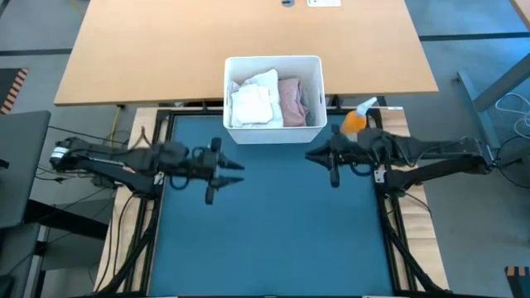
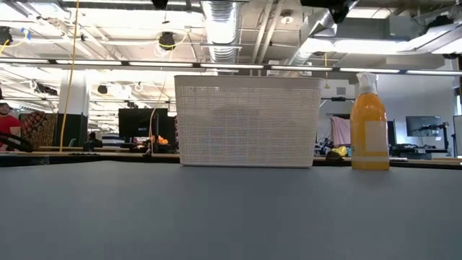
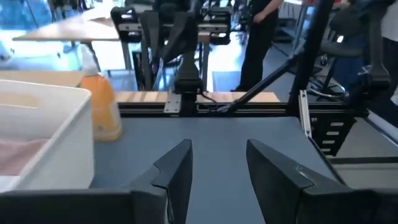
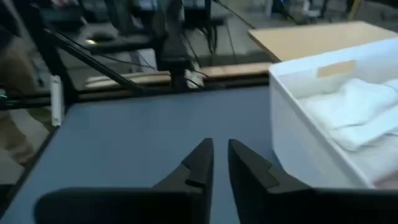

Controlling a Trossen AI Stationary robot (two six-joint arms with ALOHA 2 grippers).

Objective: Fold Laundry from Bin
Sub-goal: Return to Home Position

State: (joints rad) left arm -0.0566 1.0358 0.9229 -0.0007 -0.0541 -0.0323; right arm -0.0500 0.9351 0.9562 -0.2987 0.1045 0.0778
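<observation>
The white bin (image 1: 273,99) stands at the far edge of the teal mat (image 1: 273,240). In it lie folded white cloth (image 1: 252,101) at the left and pink cloth (image 1: 291,101) at the right. The low view shows only the bin's meshed wall (image 2: 249,119). My left gripper (image 1: 235,172) hovers over the mat near the bin's left corner, pointing right, open and empty; the bin's wall (image 3: 50,124) shows beside it. My right gripper (image 1: 309,156) hovers near the bin's right corner, pointing left, its fingers (image 4: 205,158) almost together and empty. White cloth (image 4: 354,106) shows in its view.
An orange spray bottle (image 1: 356,120) stands just right of the bin, close to my right arm; it also shows in the low view (image 2: 369,123). A wooden table (image 1: 248,41) lies beyond the bin. Black frame rails (image 1: 397,232) border the mat.
</observation>
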